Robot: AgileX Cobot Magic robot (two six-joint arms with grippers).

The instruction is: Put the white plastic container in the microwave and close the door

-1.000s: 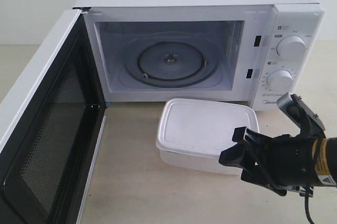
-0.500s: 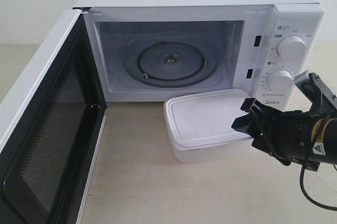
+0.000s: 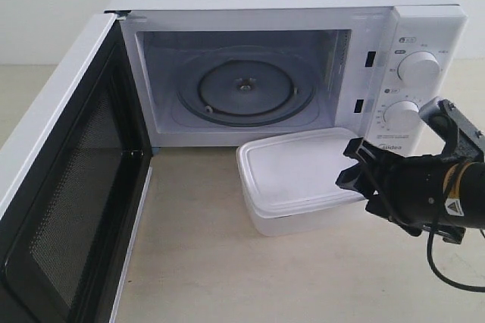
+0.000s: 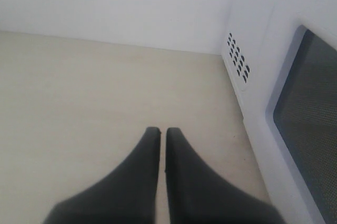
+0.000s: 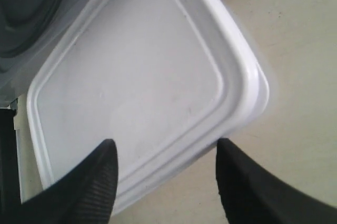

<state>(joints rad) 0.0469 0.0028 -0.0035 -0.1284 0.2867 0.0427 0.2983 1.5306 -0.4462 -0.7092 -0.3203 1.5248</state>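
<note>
Two tools were in play, and only one was busy. Out on the left, the left tool sat pinched shut on nothing, well above the desk beside the door's outer face. The door hung wide open, and the microwave showed a bare turntable. The container lay on the desk right under the microwave's mouth, lid on and skewed. Over its right end came the right tool, about half open. One finger sat over the lid and the other past the rim. It was not gripping the box.

The box looked light, thin-walled and a bit flexible, with a slick lid. My read was to pinch across the short side under the rim and squeeze gently, or the walls might bow and slip.

A second earlier the container sat nearer the front and squarer to it. It had since swung and slid towards the opening, and the arm had risen towards the dials. Over the last half second, almost nothing changed.
</note>
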